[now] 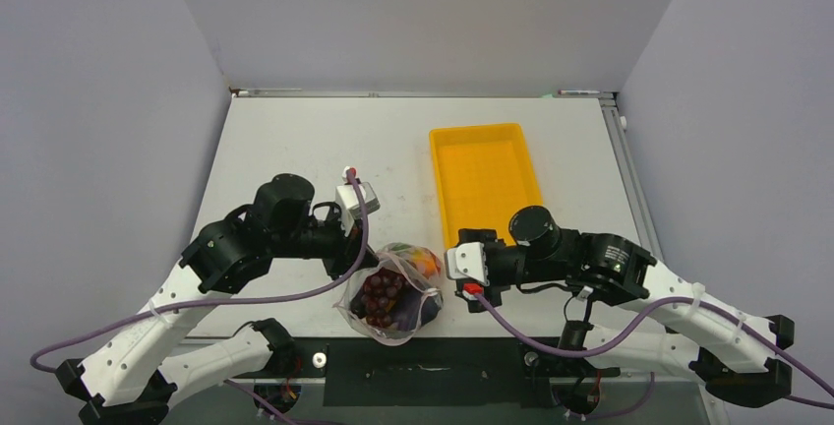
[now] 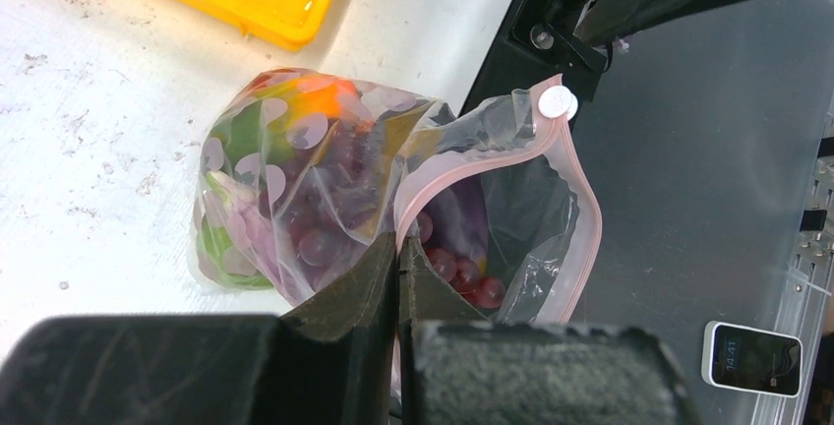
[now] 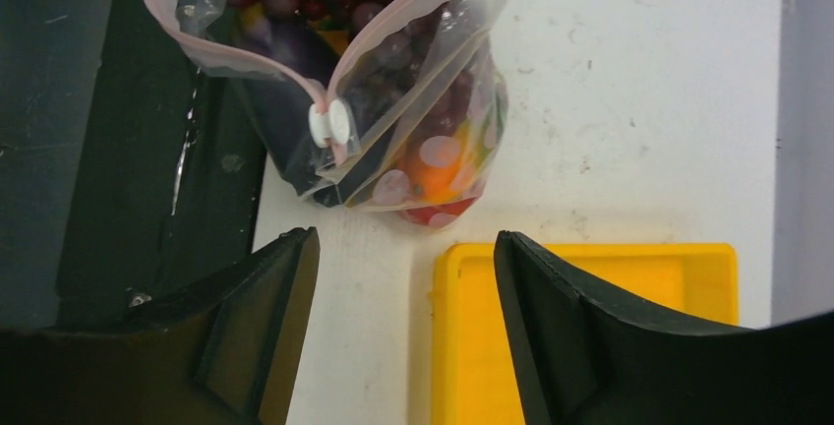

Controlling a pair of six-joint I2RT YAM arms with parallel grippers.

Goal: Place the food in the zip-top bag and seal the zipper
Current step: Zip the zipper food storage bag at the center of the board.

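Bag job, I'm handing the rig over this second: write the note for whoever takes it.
Left claw: shut on the zipper, holding the mouth up.
Right claw: open, empty, facing the bag, not touching it.
Bag: at the near edge of the table, just short of the tray.
Done: the food is in the bag; none shows in the tray.
Left: the mouth gapes open; the zipper has yet to be pressed shut along its length.

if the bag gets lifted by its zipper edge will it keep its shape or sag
Probably sags: the zip-top bag is thin, wrinkled film bulging around the food. The open zipper bows loosely, so the mouth would likely flop.
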